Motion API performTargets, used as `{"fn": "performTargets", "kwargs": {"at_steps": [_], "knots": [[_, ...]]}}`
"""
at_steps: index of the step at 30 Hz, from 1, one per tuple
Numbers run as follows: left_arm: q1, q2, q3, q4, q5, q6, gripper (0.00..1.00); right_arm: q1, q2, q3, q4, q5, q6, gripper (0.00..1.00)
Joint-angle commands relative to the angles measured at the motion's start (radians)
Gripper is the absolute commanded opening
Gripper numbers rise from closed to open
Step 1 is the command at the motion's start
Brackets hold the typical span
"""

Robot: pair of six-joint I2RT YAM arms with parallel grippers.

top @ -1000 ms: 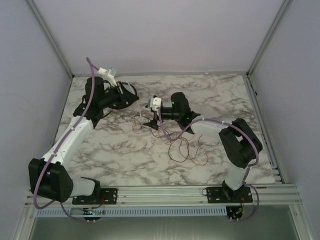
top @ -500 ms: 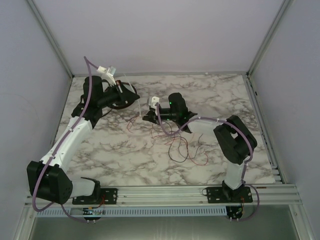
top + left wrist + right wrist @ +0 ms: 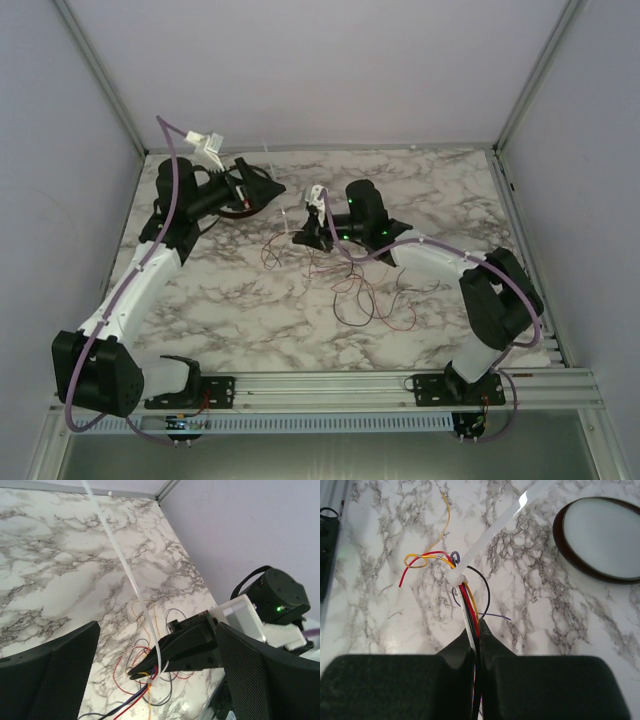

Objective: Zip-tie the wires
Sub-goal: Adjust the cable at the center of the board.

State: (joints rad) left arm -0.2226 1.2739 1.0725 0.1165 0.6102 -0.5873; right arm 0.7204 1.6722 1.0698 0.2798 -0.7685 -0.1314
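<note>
1. Near edge: both arm bases are bolted to a metal rail (image 3: 330,385) along the front of the marble-patterned table (image 3: 450,190).

2. Just beyond the rail, right of centre, the loose ends of the wires (image 3: 375,305) lie on the table in thin red and dark loops. From there the strands run toward the middle of the table and gather into one bundle.

3. The right gripper (image 3: 308,236) reaches leftward across the middle of the table and is closed tight on that bundle. In the right wrist view its two fingers (image 3: 459,646) meet, with red, black and yellow strands pinched between them. Past the fingertips the strands fan out into short curls of red, yellow, orange and purple.

4. A white zip tie (image 3: 492,534) is looped round the bundle just past the fingertips. Its head sits against the strands. Its free strap runs away on a diagonal, above the table.

5. Farther back and to the left, the left gripper (image 3: 262,190) is raised above the table with its jaws at full spread, holding nothing. In the left wrist view its fingers (image 3: 55,675) stand wide apart at either side of the frame. The strap rises through the gap between them, and the right gripper with the bundle shows beyond.

6. A round dark-rimmed dish (image 3: 605,537) lies flat on the table at the far left, well apart from the tie head; from above, the left gripper partly covers it
</note>
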Motion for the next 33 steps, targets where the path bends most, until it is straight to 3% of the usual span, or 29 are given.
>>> {"fn": "performTargets", "kwargs": {"at_steps": [1, 6, 9, 18, 23, 33], "knots": [[0.032, -0.088, -0.082, 0.201, 0.088, 0.035, 1.00, -0.020, -0.052, 0.034, -0.127, -0.006, 0.085, 0.00], [0.043, -0.185, -0.232, 0.440, 0.126, 0.018, 1.00, -0.044, -0.086, 0.083, -0.239, -0.015, 0.118, 0.00], [0.043, -0.231, -0.300, 0.504, 0.132, 0.038, 1.00, -0.060, -0.098, 0.124, -0.298, -0.036, 0.154, 0.00], [0.040, -0.127, -0.254, 0.483, 0.427, 0.042, 1.00, -0.078, -0.111, 0.219, -0.458, -0.097, 0.200, 0.00], [0.037, -0.103, -0.227, 0.352, 0.426, 0.148, 0.98, -0.085, -0.139, 0.217, -0.504, -0.108, 0.181, 0.00], [-0.043, -0.044, -0.237, 0.356, 0.471, 0.232, 0.99, -0.086, -0.125, 0.262, -0.566, -0.151, 0.181, 0.00]]}}
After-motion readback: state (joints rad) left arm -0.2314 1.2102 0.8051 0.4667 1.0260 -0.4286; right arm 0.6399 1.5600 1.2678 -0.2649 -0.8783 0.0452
